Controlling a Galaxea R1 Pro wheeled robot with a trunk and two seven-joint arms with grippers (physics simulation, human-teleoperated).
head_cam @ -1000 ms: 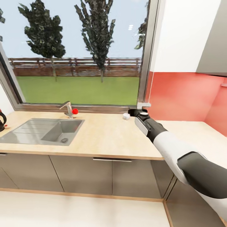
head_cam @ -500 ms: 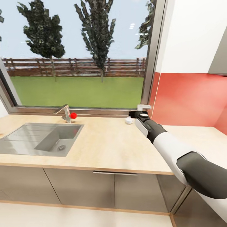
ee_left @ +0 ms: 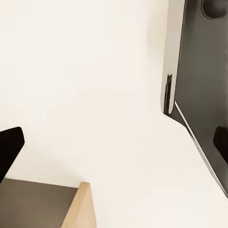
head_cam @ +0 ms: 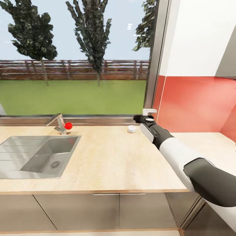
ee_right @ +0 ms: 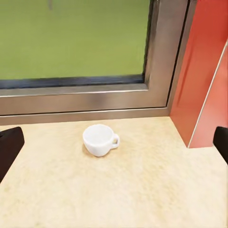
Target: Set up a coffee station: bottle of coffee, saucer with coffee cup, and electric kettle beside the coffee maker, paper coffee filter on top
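Note:
A small white coffee cup stands upright on the wooden countertop close to the window sill, near the red wall. In the right wrist view the cup sits ahead of my right gripper, handle turned toward the red wall. That gripper hovers above and some way back from the cup, open, with nothing between its fingers. My left gripper is open too, its dark fingertips wide apart over pale floor.
A steel sink is set into the counter's left part, with a faucet and red knob behind it. The window frame and red backsplash bound the back. A dark cabinet panel is beside the left gripper.
The camera has moved closer to the counter and turned, so the sink slid left and the black kettle left the picture. The cup now looks lower in the picture, but has not moved.

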